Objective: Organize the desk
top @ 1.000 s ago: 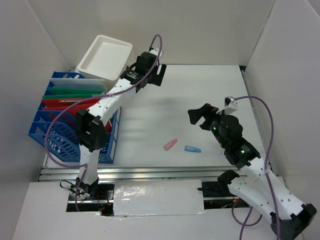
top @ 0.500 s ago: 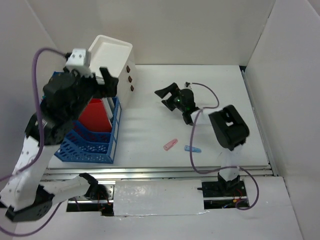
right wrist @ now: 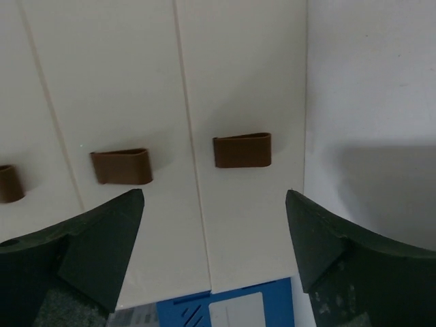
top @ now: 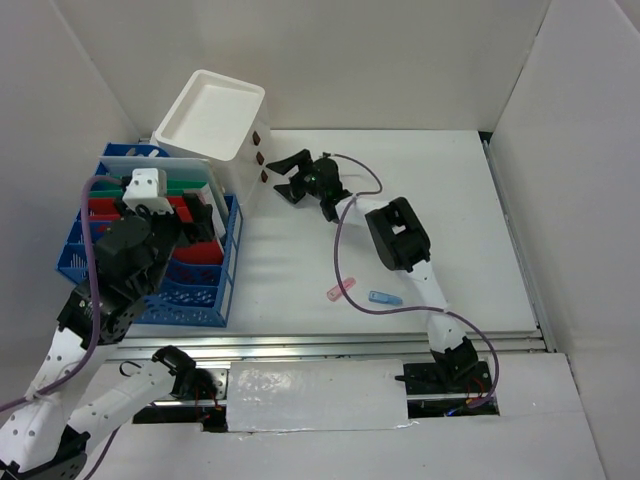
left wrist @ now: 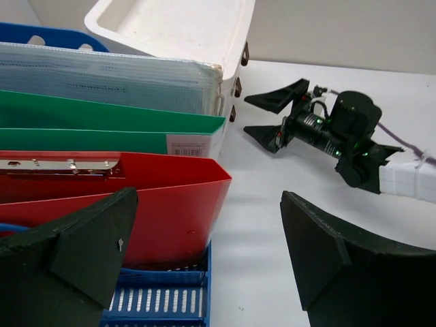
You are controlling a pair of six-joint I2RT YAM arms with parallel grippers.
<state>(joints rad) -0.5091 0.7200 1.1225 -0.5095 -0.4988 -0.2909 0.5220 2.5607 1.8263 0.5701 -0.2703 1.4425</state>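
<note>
Table [top: 460,200] spans the walled cell beneath both arms, with the white box [top: 210,112] at its far left and the blue file rack [top: 200,300] just beside it. Within the last second the right tool [top: 285,178] swung across to the box front, jaws apart and empty. The left tool [left wrist: 210,197], also spread and empty, drew back over the rack. A drawer pull probably comes next. Only the right wrist view shows the brown knobs [right wrist: 242,150] squarely. Only the overhead view shows the pink clip [top: 341,290] and blue clip [top: 384,298] lying loose.

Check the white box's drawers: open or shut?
Shut: in the right wrist view the drawer fronts sit flush, brown handles in line.
</note>
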